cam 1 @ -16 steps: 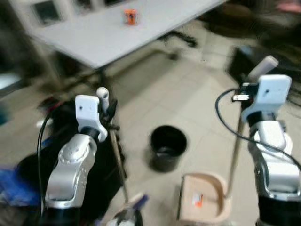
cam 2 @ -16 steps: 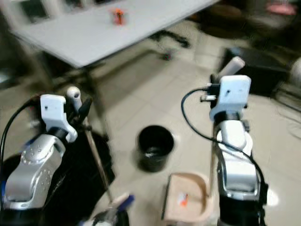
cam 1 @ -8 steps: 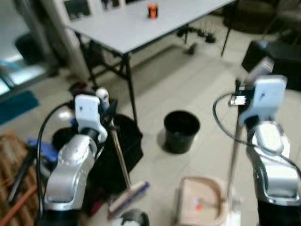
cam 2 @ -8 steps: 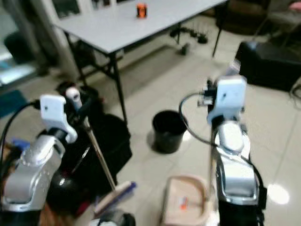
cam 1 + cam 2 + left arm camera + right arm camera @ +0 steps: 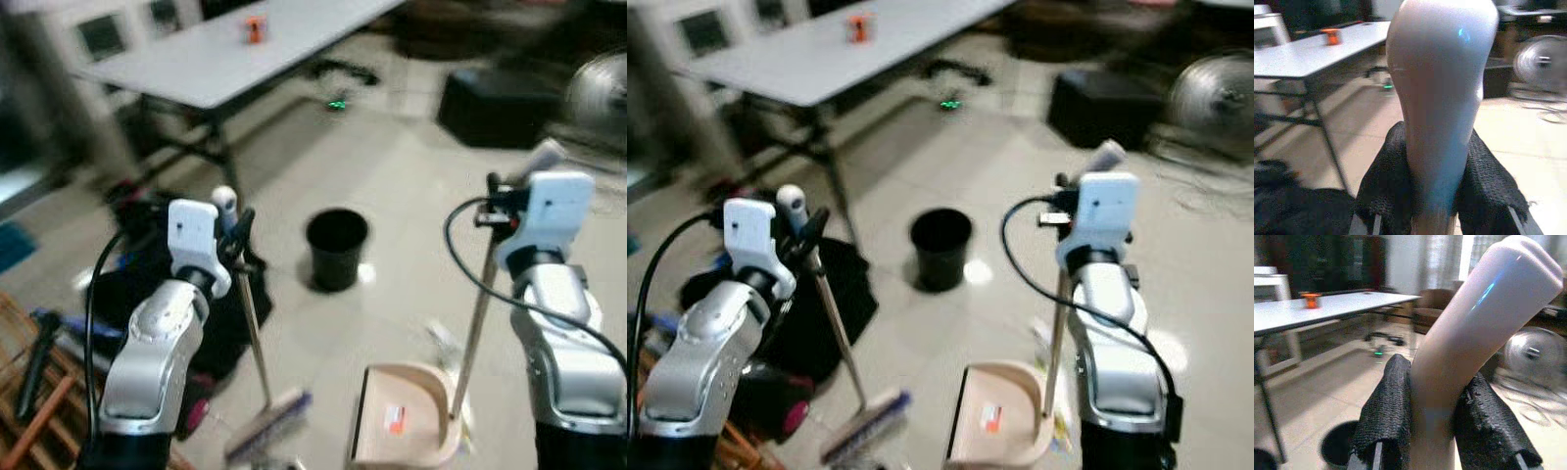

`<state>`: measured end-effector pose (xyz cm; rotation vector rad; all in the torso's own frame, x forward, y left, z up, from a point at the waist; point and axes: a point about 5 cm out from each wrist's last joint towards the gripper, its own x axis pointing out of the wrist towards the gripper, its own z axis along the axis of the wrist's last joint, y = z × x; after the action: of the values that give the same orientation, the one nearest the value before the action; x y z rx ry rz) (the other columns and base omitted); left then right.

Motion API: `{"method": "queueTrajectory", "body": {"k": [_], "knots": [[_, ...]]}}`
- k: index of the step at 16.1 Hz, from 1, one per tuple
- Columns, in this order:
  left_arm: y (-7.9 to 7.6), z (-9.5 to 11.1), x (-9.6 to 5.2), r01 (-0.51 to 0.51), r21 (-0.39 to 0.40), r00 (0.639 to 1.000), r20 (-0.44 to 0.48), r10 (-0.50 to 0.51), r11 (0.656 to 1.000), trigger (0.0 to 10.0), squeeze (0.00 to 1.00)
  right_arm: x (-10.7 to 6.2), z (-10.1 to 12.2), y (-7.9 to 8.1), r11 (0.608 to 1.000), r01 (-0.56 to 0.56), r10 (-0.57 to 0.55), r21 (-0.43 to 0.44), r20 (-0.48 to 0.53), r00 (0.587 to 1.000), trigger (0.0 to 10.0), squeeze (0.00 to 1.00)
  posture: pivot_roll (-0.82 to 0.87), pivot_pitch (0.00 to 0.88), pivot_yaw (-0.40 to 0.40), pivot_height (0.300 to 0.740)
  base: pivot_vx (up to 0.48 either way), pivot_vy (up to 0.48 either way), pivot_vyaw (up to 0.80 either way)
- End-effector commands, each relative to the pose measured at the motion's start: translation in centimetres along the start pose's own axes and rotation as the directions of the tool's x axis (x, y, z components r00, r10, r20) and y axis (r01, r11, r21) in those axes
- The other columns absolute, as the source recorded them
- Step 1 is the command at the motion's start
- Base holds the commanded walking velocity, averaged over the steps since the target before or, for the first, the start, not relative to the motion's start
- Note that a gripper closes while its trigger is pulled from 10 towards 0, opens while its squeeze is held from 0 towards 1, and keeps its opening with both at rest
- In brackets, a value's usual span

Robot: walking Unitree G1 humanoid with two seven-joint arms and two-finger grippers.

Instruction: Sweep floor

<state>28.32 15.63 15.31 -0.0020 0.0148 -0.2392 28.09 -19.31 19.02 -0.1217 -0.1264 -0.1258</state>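
The left gripper (image 5: 238,238) is clamped on the white-capped handle of a long-handled broom (image 5: 250,343), whose brush head rests on the beige tiled floor (image 5: 392,186) near the robot's feet. The right gripper (image 5: 500,201) pinches the pale upright handle of a beige plastic dustpan (image 5: 404,431), which sits on the floor beside the broom head. A round black bin (image 5: 336,249) stands ahead between the two arms, short of the long white table (image 5: 211,64).

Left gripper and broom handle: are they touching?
Touching. In the left wrist view, both black fingers press against the pale broom handle, left gripper shut on it.
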Motion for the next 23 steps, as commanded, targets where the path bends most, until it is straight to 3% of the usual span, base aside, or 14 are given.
{"method": "queueTrajectory", "body": {"k": [1, 10, 12, 15, 19, 23], "knots": [[0.3, 0.7, 0.0, -0.004, 0.014, 1.0, 0.028, 0.004, 1.0, 10.0, 0.0, -0.1, 0.8, 0.5, 1.0, -0.017, 0.017, 0.0, 0.025, 1.0, 10.0, 0.0, 0.0, 0.0, 0.055, 0.74, 0.0, 0.0, -0.66], [0.5, 0.5, 0.4, 0.01, 0.066, 1.0, 0.02, -0.012, 0.998, 10.0, 0.0, -0.8, 0.1, 0.2, 1.0, 0.015, -0.015, 0.004, -0.025, 1.0, 10.0, 0.0, -0.01, 0.0, 0.078, 0.74, 0.0, 0.0, -0.05], [0.4, 0.5, 0.4, 0.006, 0.061, 1.0, 0.018, -0.007, 0.998, 10.0, 0.0, -0.9, 0.4, -0.7, 0.997, 0.077, -0.076, -0.03, 0.011, 0.997, 10.0, 0.0, -0.01, 0.003, 0.074, 0.74, 0.0, -0.403, 0.0], [0.4, 0.3, 0.2, 0.005, 0.063, 1.0, 0.012, -0.005, 0.998, 10.0, 0.0, -0.5, 0.9, -0.4, 0.998, 0.041, -0.039, -0.042, 0.044, 0.998, 10.0, 0.0, -0.01, 0.005, 0.07, 0.74, 0.0, -0.449, 0.0], [0.2, 0.2, 0.1, 0.014, 0.079, 1.0, 0.009, -0.014, 0.997, 10.0, 0.0, -0.4, 0.7, 0.0, 0.999, 0.03, -0.031, 0.023, 0.025, 0.999, 10.0, 0.0, 0.0, 0.009, 0.059, 0.74, 0.0, -0.447, 0.0], [0.3, 0.3, 0.1, 0.009, 0.081, 1.0, 0.011, -0.01, 0.997, 10.0, 0.0, -0.4, 0.6, 0.3, 1.0, 0.017, -0.018, 0.025, 0.025, 1.0, 10.0, 0.0, 0.0, 0.006, 0.056, 0.74, 0.0, -0.444, 0.0]]}}
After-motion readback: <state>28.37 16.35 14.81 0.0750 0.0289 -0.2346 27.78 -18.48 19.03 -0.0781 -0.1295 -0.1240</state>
